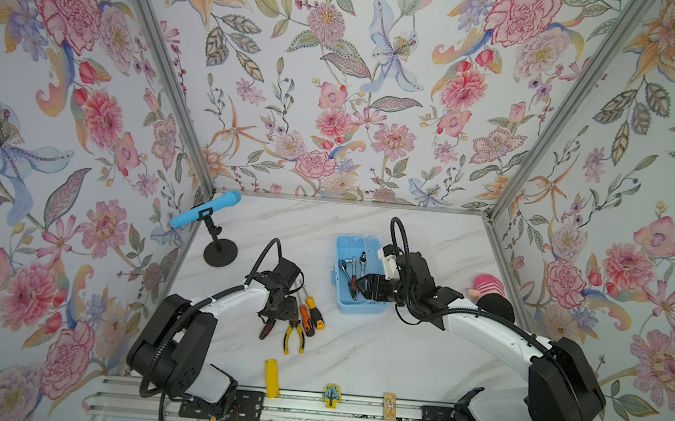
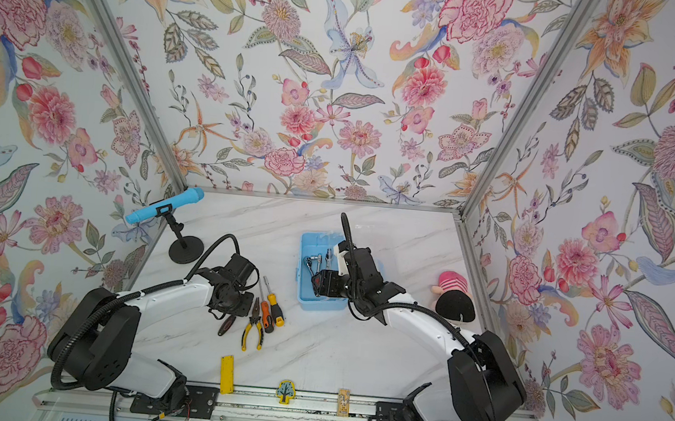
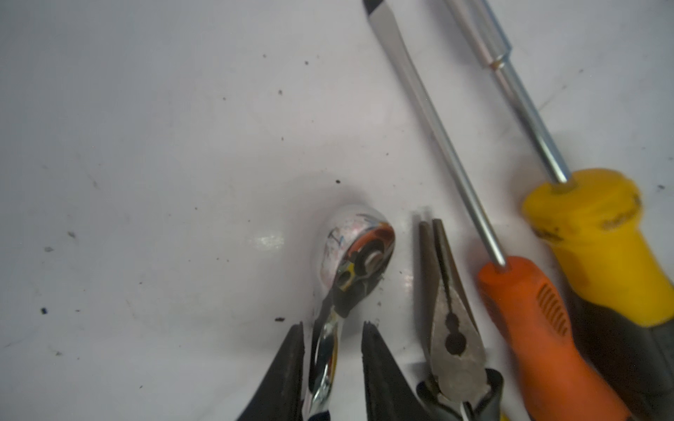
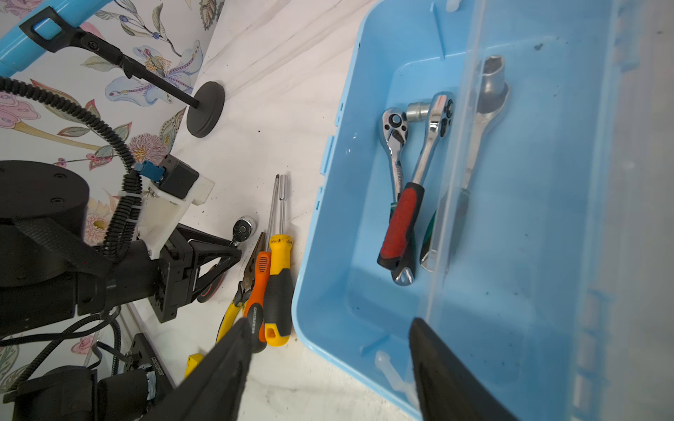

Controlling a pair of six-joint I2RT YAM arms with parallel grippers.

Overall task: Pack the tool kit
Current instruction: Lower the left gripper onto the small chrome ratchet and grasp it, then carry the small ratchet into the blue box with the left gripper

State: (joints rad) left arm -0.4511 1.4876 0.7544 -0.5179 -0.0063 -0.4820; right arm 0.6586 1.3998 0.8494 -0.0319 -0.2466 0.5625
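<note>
The light-blue tool kit box (image 1: 339, 261) (image 2: 304, 287) (image 4: 317, 255) stands open at mid-table, its clear lid (image 4: 547, 182) raised. Three ratchet wrenches (image 1: 354, 265) (image 4: 401, 218) lie inside. My right gripper (image 1: 356, 284) (image 4: 332, 350) hovers open over the box's rim, holding nothing. On the table to the left lie a chrome ratchet wrench (image 3: 353, 251) (image 4: 243, 226), yellow-handled pliers (image 1: 293, 337) (image 3: 452, 328), an orange screwdriver (image 1: 304, 319) (image 3: 539, 328) and a yellow screwdriver (image 1: 316, 309) (image 3: 601, 237). My left gripper (image 1: 278, 314) (image 3: 332, 324) straddles the wrench's shaft, with a gap still showing on one side.
A blue microphone (image 1: 204, 210) on a black stand (image 1: 220, 253) is at the back left. A pink striped toy (image 1: 487, 285) lies by the right wall. Along the front edge lie a flat yellow bar (image 1: 271, 378), a tree-shaped piece (image 1: 330, 395) and a small card (image 1: 389, 405).
</note>
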